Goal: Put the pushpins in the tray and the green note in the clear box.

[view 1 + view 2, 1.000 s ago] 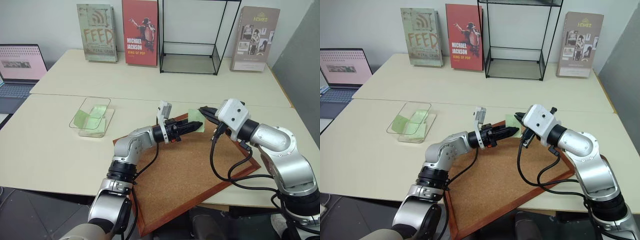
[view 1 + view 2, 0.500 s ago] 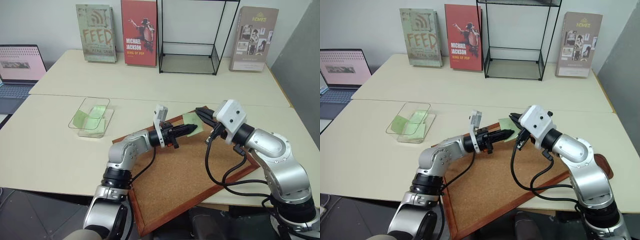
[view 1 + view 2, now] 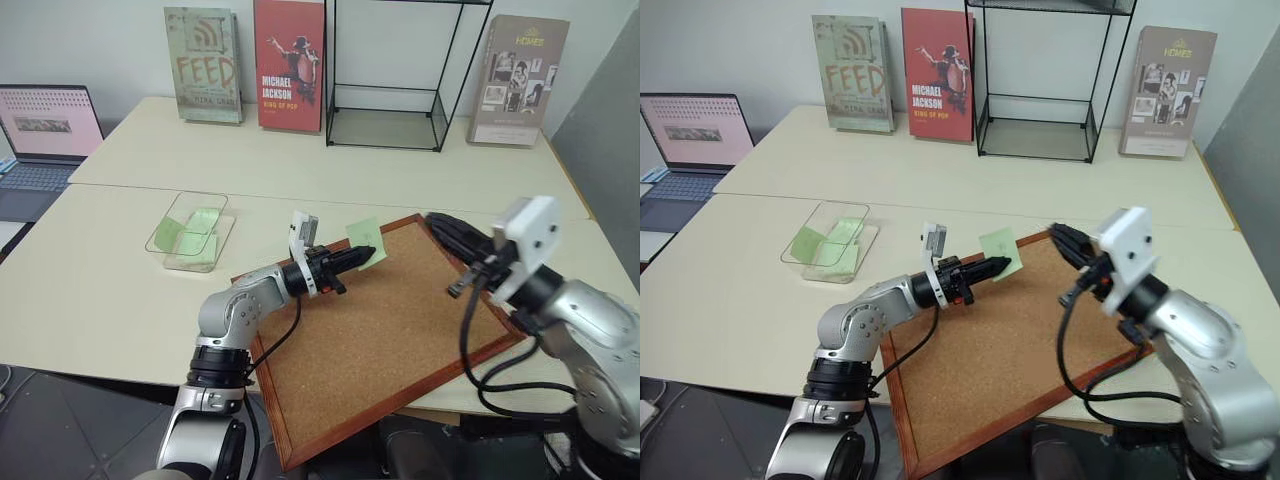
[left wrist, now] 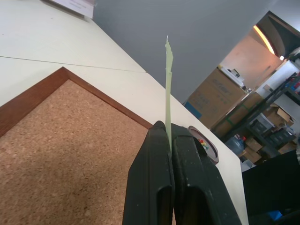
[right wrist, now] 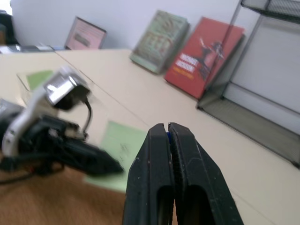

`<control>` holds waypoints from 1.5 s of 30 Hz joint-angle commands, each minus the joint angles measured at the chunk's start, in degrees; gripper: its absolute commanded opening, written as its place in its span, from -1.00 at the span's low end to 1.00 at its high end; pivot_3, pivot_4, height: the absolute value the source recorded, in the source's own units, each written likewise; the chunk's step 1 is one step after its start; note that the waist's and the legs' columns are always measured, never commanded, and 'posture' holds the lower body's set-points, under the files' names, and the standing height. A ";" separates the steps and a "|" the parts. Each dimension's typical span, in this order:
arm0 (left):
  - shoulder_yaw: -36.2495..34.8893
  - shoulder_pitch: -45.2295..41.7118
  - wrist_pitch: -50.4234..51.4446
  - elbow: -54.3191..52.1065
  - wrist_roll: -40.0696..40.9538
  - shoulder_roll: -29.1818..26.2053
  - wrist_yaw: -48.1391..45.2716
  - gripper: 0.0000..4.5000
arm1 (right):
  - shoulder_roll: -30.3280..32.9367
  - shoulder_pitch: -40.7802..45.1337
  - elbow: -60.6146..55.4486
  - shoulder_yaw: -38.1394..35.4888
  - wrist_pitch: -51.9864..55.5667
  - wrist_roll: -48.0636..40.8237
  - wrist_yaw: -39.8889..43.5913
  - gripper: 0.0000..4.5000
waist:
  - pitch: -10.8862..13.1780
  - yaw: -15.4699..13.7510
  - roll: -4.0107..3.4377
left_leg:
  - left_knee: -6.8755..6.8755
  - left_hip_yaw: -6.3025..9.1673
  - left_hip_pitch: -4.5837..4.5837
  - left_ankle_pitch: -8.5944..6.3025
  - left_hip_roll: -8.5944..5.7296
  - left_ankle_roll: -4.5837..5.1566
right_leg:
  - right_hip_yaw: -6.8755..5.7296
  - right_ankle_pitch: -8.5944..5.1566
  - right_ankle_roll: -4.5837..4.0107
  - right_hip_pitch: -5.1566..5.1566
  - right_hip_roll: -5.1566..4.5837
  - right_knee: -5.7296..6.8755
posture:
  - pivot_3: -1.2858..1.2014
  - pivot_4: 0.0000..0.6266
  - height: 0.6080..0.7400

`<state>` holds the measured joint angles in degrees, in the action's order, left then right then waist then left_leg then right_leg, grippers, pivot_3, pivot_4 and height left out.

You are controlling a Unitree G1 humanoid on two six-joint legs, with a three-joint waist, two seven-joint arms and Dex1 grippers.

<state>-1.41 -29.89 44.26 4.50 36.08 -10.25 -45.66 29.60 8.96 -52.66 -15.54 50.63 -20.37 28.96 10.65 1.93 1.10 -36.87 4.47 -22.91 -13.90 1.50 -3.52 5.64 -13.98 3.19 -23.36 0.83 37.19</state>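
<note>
The green note [image 3: 366, 243] is held above the corkboard [image 3: 390, 320] in the closed jaws of the left gripper [image 3: 362, 254], so carriage to the clear box [image 3: 190, 231] is judged next, the right gripper [image 3: 437, 222] closed on something blue.

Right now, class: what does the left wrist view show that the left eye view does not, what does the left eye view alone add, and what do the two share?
Left wrist view: the tray past the corkboard's corner, with coloured pushpins in it, and cardboard boxes beyond the table.

Left eye view: the clear box with green slips, the standing books, the wire shelf, the laptop and the right pincer, shut.

Both: the left pincer shut on the green note, above the corkboard on the table.
</note>
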 commanded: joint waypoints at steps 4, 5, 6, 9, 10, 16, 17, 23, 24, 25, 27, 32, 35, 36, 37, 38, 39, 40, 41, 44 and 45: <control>2.89 -0.18 -3.40 -1.40 -2.38 -0.76 -0.71 -0.98 | 9.12 -23.95 2.77 -14.83 -3.54 11.07 0.32 -1.00 | -0.02 -0.31 -0.02 | 0.06 -0.03 -0.01 -0.01 -0.02 0.00 | -0.02 -0.04 -0.05 0.04 -0.03 -0.10 | 0.03 -0.52 1.00; 3.20 0.08 -3.42 -1.90 -2.42 -0.75 -0.75 -0.98 | 9.14 -25.27 3.55 -15.55 -4.61 11.47 0.25 -1.00 | -0.02 0.05 -0.03 | 0.04 -0.07 0.00 -0.01 -0.03 0.00 | 0.03 -0.03 -0.04 0.04 -0.04 -0.10 | 0.03 -0.52 1.00; 3.90 0.15 -4.25 -1.64 -3.18 -0.76 -1.05 -0.98 | 9.75 -27.07 5.99 -15.45 -6.00 12.99 0.13 -1.00 | -0.04 0.29 -0.05 | 0.03 -0.16 0.05 -0.01 -0.02 0.00 | 0.11 -0.03 -0.03 0.04 -0.04 -0.09 | 0.03 -0.52 1.00; 5.61 0.54 -5.44 -2.04 -4.21 -1.05 -1.63 -0.98 | 10.62 -30.67 10.50 -15.03 -8.10 15.06 1.09 -1.00 | -0.04 0.54 -0.05 | -0.03 -0.21 0.15 0.00 0.01 0.00 | 0.14 -0.13 -0.20 0.07 -0.02 -0.03 | 0.03 -0.52 1.00; 6.26 0.80 -5.83 -2.42 -4.57 -1.50 -2.12 -0.98 | 10.56 -31.21 11.37 -14.83 -7.98 14.88 1.39 -1.00 | -0.03 0.55 -0.04 | -0.03 -0.20 0.17 0.00 0.02 0.01 | 0.13 -0.16 -0.25 0.07 -0.01 -0.03 | 0.03 -0.52 1.00; 7.13 1.89 -6.42 -3.41 -4.91 -2.11 -2.36 -0.98 | 11.52 -32.65 16.76 -12.15 -10.37 16.13 2.23 -1.00 | -0.04 0.94 -0.06 | -0.10 -0.23 0.18 0.01 0.05 0.02 | 0.19 -0.16 -0.26 0.09 0.00 -0.04 | 0.03 -0.52 1.00; 7.22 1.92 -6.47 -3.53 -4.95 -2.15 -2.31 -0.98 | 11.56 -32.01 17.82 -11.50 -10.75 16.16 2.19 -1.00 | -0.04 0.94 -0.06 | -0.10 -0.24 0.17 0.01 0.04 0.02 | 0.19 -0.16 -0.25 0.10 -0.01 -0.05 | 0.03 -0.52 1.00; 7.57 2.24 -6.61 -4.61 -5.02 -2.59 -2.08 -1.00 | 11.93 -29.55 23.45 -9.95 -12.25 16.00 2.38 -0.76 | -0.04 0.90 -0.06 | -0.04 -0.22 0.13 0.01 0.01 0.02 | 0.18 -0.14 -0.23 0.09 -0.02 -0.04 | 0.03 -0.52 1.00; 7.58 2.30 -6.58 -4.80 -4.99 -2.64 -2.00 -1.00 | 11.90 -29.21 24.20 -9.99 -12.38 15.97 2.28 -0.67 | -0.04 0.88 -0.06 | -0.03 -0.21 0.12 0.01 0.01 0.02 | 0.16 -0.14 -0.22 0.09 -0.02 -0.05 | 0.03 -0.52 1.00; 7.61 2.34 -6.57 -4.93 -5.00 -2.68 -1.94 -1.00 | 11.83 -28.73 24.89 -9.95 -12.33 15.69 2.27 -0.57 | -0.04 0.88 -0.06 | -0.01 -0.21 0.12 0.01 0.01 0.02 | 0.16 -0.12 -0.19 0.09 -0.02 -0.05 | 0.03 -0.52 1.00; 7.66 2.45 -6.59 -5.18 -4.97 -2.81 -1.89 -1.00 | 11.71 -27.99 25.62 -9.89 -12.40 15.56 1.94 -0.32 | -0.04 0.92 -0.06 | -0.02 -0.21 0.10 0.00 0.00 0.01 | 0.17 -0.10 -0.15 0.08 -0.02 -0.06 | 0.03 -0.52 1.00; 7.60 2.39 -6.71 -5.27 -4.86 -2.86 -1.64 -1.00 | 11.43 -27.26 25.70 -10.56 -11.64 14.96 1.88 0.10 | -0.04 0.91 -0.06 | -0.04 -0.20 0.10 0.00 0.00 0.01 | 0.17 -0.12 -0.19 0.08 -0.02 -0.06 | 0.03 -0.52 1.00; 7.53 2.23 -6.84 -4.94 -4.91 -2.95 -1.67 -1.00 | 11.07 -27.07 24.89 -11.66 -10.76 13.99 2.04 0.36 | -0.04 0.91 -0.06 | -0.06 -0.20 0.10 0.01 0.00 0.01 | 0.17 -0.13 -0.21 0.09 -0.02 -0.06 | 0.03 -0.52 1.00; 7.55 2.17 -6.86 -4.84 -4.95 -2.93 -1.64 -1.00 | 10.89 -27.04 24.53 -12.23 -10.36 13.41 2.24 0.46 | -0.04 0.91 -0.06 | -0.06 -0.20 0.10 0.00 0.00 0.01 | 0.17 -0.13 -0.21 0.09 -0.02 -0.06 | 0.03 -0.52 1.00; 7.52 2.08 -6.87 -4.71 -4.95 -2.95 -1.65 -1.00 | 10.73 -26.98 24.11 -12.71 -9.96 12.83 2.40 0.54 | -0.04 0.90 -0.06 | -0.06 -0.20 0.10 0.00 0.00 0.01 | 0.17 -0.13 -0.20 0.09 -0.02 -0.05 | 0.03 -0.52 1.00; 7.49 1.98 -6.89 -4.60 -4.96 -2.97 -1.65 -1.00 | 10.56 -26.86 23.68 -13.19 -9.51 12.30 2.51 0.64 | -0.04 0.90 -0.06 | -0.06 -0.20 0.10 0.00 0.00 0.01 | 0.17 -0.12 -0.20 0.09 -0.02 -0.05 | 0.03 -0.52 1.00; 7.48 1.89 -6.93 -4.48 -5.00 -2.99 -1.65 -1.00 | 10.37 -26.65 23.21 -13.77 -8.86 11.67 2.58 0.72 | -0.04 0.90 -0.06 | -0.06 -0.20 0.10 0.00 0.00 0.01 | 0.17 -0.10 -0.16 0.09 -0.02 -0.05 | 0.03 -0.52 1.00; 7.46 1.72 -6.97 -4.31 -5.04 -2.98 -1.64 -1.00 | 10.26 -26.36 22.70 -14.59 -8.02 10.89 2.65 0.85 | -0.04 0.90 -0.06 | -0.05 -0.20 0.10 0.00 0.00 0.01 | 0.17 -0.10 -0.15 0.09 -0.02 -0.05 | 0.03 -0.52 1.00; 7.46 1.54 -7.04 -4.12 -5.12 -2.95 -1.61 -1.00 | 10.27 -26.19 22.26 -15.37 -7.18 10.09 2.86 0.90 | -0.04 0.90 -0.06 | -0.05 -0.20 0.10 0.00 0.00 0.01 | 0.17 -0.09 -0.15 0.09 -0.02 -0.05 | 0.03 -0.52 1.00; 7.54 1.17 -7.21 -3.74 -5.33 -2.90 -1.65 -1.00 | 10.53 -26.42 21.79 -16.70 -5.95 8.90 3.32 0.97 | -0.04 0.86 -0.06 | -0.05 -0.20 0.10 0.00 0.00 0.01 | 0.17 -0.10 -0.15 0.09 -0.02 -0.05 | 0.03 -0.52 1.00; 7.60 1.11 -7.26 -3.66 -5.40 -2.85 -1.65 -1.00 | 10.59 -26.67 21.94 -16.99 -5.96 8.75 3.40 0.97 | -0.04 0.84 -0.06 | -0.05 -0.20 0.09 0.00 -0.01 0.01 | 0.17 -0.10 -0.15 0.09 -0.02 -0.05 | 0.03 -0.52 1.00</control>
<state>6.34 -27.76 38.20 2.12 30.70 -13.21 -46.95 39.68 -17.45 -29.01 -29.94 44.36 -10.52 31.95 10.61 2.77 1.03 -36.93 4.27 -22.81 -13.90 1.50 -3.51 5.81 -14.08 3.03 -23.27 0.82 37.14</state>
